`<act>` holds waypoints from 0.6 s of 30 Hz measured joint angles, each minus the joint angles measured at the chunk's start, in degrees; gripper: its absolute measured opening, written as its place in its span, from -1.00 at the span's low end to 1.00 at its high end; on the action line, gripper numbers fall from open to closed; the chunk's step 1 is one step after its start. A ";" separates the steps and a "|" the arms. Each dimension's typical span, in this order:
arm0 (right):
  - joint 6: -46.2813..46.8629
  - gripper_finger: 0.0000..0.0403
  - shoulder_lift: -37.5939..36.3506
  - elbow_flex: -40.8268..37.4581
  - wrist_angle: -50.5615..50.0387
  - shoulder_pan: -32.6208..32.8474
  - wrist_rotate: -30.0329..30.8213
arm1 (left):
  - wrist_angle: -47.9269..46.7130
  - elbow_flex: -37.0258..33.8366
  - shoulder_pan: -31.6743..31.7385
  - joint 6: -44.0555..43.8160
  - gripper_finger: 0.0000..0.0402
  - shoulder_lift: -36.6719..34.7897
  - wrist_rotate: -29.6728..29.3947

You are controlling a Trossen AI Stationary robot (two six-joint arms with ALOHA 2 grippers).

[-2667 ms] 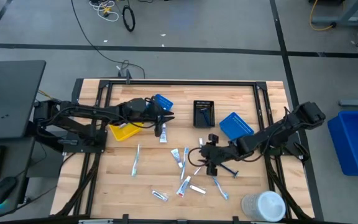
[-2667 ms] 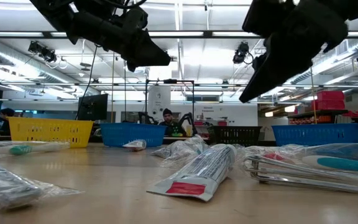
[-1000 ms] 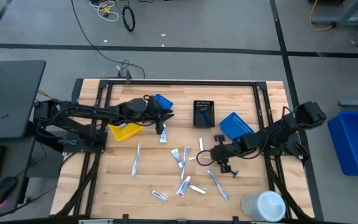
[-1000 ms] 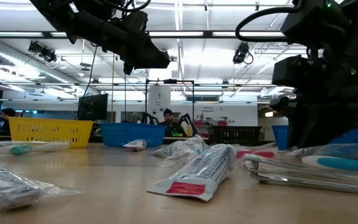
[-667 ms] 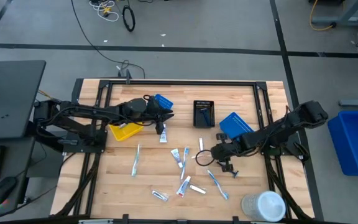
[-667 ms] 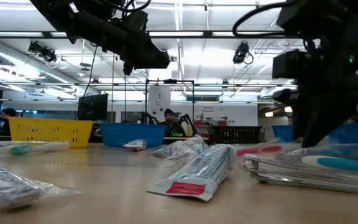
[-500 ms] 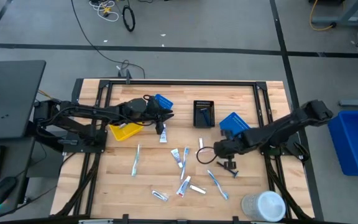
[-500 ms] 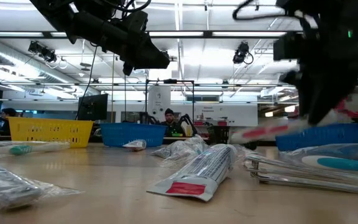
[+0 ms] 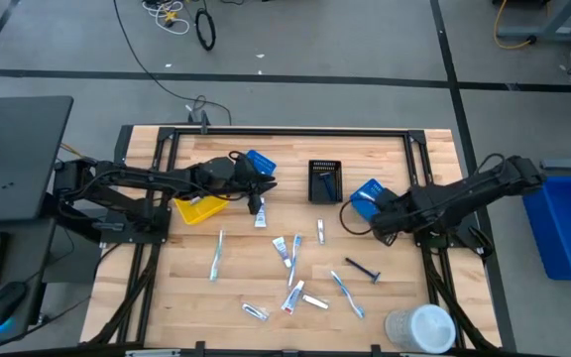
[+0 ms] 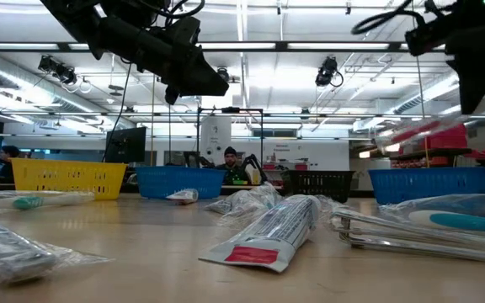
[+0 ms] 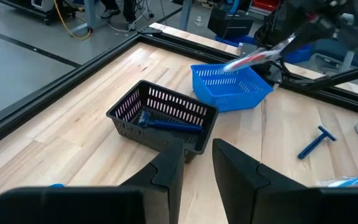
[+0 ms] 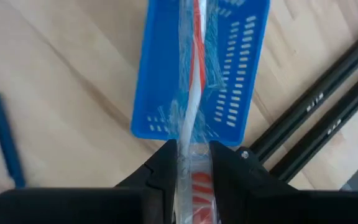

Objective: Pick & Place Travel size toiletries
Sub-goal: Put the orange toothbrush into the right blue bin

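My right gripper (image 12: 192,163) is shut on a red and white item in clear wrap (image 12: 191,93) and hangs over the right blue bin (image 9: 368,189), above the table (image 10: 470,50). My left gripper (image 9: 264,187) hovers open and holds nothing, between the yellow bin (image 9: 197,209) and the left blue bin (image 9: 260,161). Toothpaste tubes (image 9: 284,248), toothbrushes (image 9: 216,254) and a dark blue razor (image 9: 362,268) lie flat on the wood. The black bin (image 11: 165,116) holds a blue razor. My right gripper pinches the wrapped red and white item between its two fingers near one end (image 12: 190,137). The rest of the item reaches forward past the fingertips, over the blue bin (image 12: 197,68). It is lifted clear of the table, and its far end (image 11: 253,57) slants out sideways.
A large white round lidded container (image 9: 420,327) stands at the near right corner. A tube (image 9: 259,212) lies just near of my left gripper. Black frame rails (image 9: 285,133) run along the table's edges. Bare wood shows along the near left.
My right gripper has risen from the middle of the table with the wrapped red and white item and has swung toward the far right, ending over the right blue bin. The item has come up clear of the table with it. The razor stays where it lay.
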 joint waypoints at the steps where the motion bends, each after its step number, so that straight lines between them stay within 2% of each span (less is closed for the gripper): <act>1: 0.38 -0.58 -0.03 -0.59 0.14 -0.34 -0.03 | 0.00 0.00 0.00 -0.12 -0.54 0.00 0.00; 9: -1.60 -0.57 0.21 -5.48 0.79 -4.84 -0.03 | 0.00 0.00 0.00 -0.38 -0.54 0.00 0.02; 18: -18.46 -0.56 0.25 -12.64 15.08 -9.37 -0.55 | -0.02 0.00 0.00 -0.40 -0.54 0.00 0.02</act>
